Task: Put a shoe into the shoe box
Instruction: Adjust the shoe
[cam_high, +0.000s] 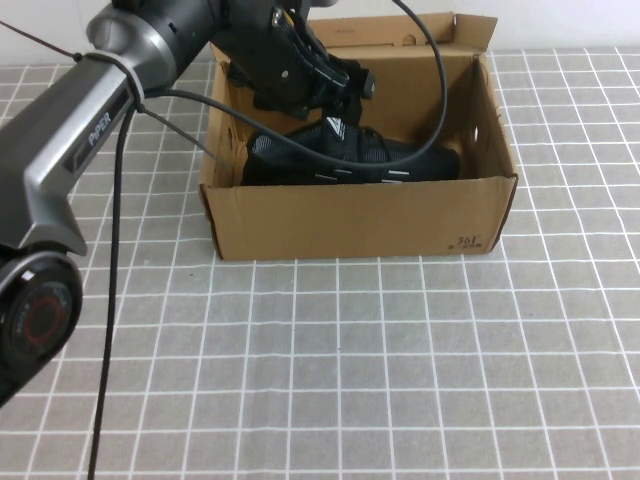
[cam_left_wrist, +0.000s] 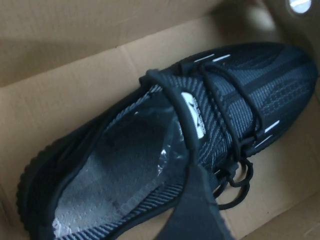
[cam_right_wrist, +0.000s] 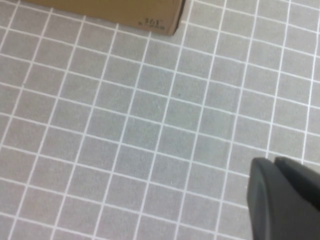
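The black knit shoe (cam_high: 350, 155) lies inside the brown cardboard shoe box (cam_high: 360, 215), toe toward the right. In the left wrist view the shoe (cam_left_wrist: 165, 145) fills the frame on the box floor (cam_left_wrist: 75, 90), showing its grey lining, laces and white dashes. My left gripper (cam_high: 340, 90) reaches into the box from the left and sits right above the shoe's tongue. A dark part of it overlaps the shoe's collar in the left wrist view. My right gripper (cam_right_wrist: 272, 161) is shut and empty above the tiled table, away from the box.
The box's flap lid (cam_high: 400, 30) stands open at the back. A black cable (cam_high: 440, 110) from the left arm loops over the box. A corner of the box (cam_right_wrist: 150, 20) shows in the right wrist view. Grey tiled table (cam_high: 380, 370) lies in front.
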